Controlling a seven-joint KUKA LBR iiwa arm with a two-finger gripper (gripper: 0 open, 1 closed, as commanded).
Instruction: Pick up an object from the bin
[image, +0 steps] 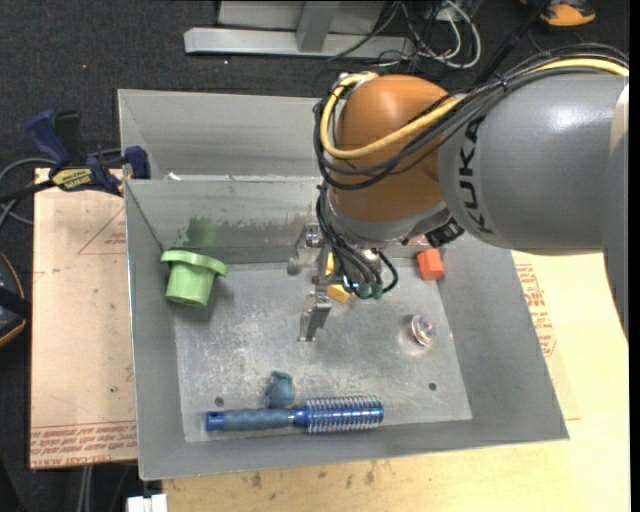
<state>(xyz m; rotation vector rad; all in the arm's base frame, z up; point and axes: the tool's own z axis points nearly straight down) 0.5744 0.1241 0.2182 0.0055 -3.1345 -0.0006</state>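
The arm's orange wrist cover hung over the middle of the grey bin (150, 330). Below it the gripper (317, 318) was low beside a yellow object, roughly at the bin's centre. Nothing showed in its grasp, and it touched none of the loose things. From where I stood I could not tell whether it was open or closed.

I judged the pick to be at the approach stage, with no object taken and none clearly singled out.

- **Toward the near edge:** a small teal lump (280, 388) lay well short of the gripper. Just beyond it a blue brush (298, 416) lay along that edge, its ribbed head toward the near right corner.
- **Toward the right wall:** a little round silvery piece (421, 330) sat apart from the gripper. An orange block (430, 264) lay farther back by that wall, close under the arm.
- **Toward the left wall:** a green flanged cup (190, 278) lay on its side, well apart from everything else.

The next move, as I saw it, called for shifting sideways until the gripper stood squarely over one of these. It would then have to drop straight down and close on that object. The yellow object looked the closest. It was small and low, so a slightly off-centre descent could easily close on nothing.
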